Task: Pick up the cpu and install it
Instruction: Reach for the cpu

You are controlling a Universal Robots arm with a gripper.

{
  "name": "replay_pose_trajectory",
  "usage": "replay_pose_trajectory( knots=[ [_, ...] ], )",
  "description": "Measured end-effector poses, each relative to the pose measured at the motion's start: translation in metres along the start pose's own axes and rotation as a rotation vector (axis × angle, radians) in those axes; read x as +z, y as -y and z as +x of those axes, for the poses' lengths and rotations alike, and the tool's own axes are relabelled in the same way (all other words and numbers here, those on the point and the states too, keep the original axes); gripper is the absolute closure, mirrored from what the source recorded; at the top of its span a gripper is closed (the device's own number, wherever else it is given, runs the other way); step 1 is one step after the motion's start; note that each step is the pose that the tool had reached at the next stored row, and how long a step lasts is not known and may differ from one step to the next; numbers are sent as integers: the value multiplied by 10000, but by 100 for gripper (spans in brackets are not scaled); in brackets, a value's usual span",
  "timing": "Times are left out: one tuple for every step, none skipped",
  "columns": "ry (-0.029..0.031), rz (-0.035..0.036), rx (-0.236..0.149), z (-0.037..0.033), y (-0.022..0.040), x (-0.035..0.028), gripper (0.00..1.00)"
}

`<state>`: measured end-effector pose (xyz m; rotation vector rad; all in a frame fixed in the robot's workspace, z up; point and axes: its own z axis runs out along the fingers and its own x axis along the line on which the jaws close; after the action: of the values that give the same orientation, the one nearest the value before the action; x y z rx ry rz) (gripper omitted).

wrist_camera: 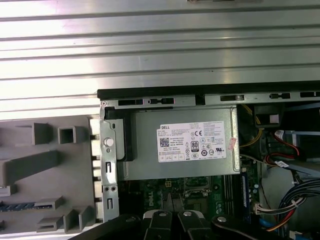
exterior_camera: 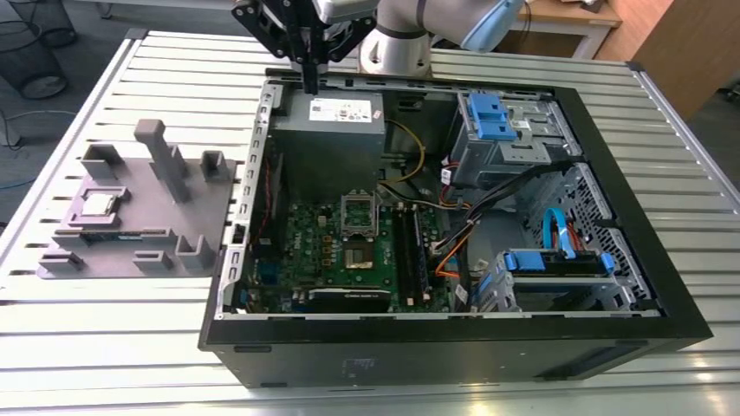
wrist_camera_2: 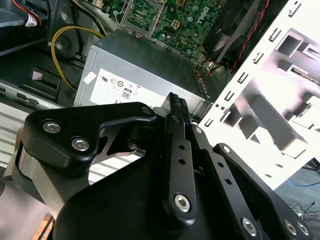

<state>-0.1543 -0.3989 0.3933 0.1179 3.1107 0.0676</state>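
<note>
The cpu, a small silver square chip, lies flat in a recess of the grey holder block on the table at the exterior view's left, outside the case. My gripper hangs above the far edge of the open computer case, over the grey power supply. Its black fingers are pressed together with nothing between them, as both wrist views also show. The motherboard socket sits mid-board with its metal frame flipped up. The gripper is well apart from the cpu.
The case lies on its side on a slatted metal table. Inside are blue drive brackets, bundled cables and the green motherboard. The holder block has upright posts and a slot holding a memory stick.
</note>
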Motion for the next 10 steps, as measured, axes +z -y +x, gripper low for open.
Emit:
replay_pose_trajectory(
  knots=[
    [0,-1,2,5,1,0,89],
    [-1,0,1,12,1,-1,89],
    [0,0,0,20,2,-1,89],
    [0,-1,0,31,2,-1,89],
    [0,0,0,42,3,-1,89],
    [0,-1,0,54,4,-1,89],
    [0,-1,0,66,5,-1,89],
    [0,-1,-1,82,6,-1,89],
    [1,0,0,100,8,-2,89],
    [1,-1,0,120,9,-2,89]
  ],
)
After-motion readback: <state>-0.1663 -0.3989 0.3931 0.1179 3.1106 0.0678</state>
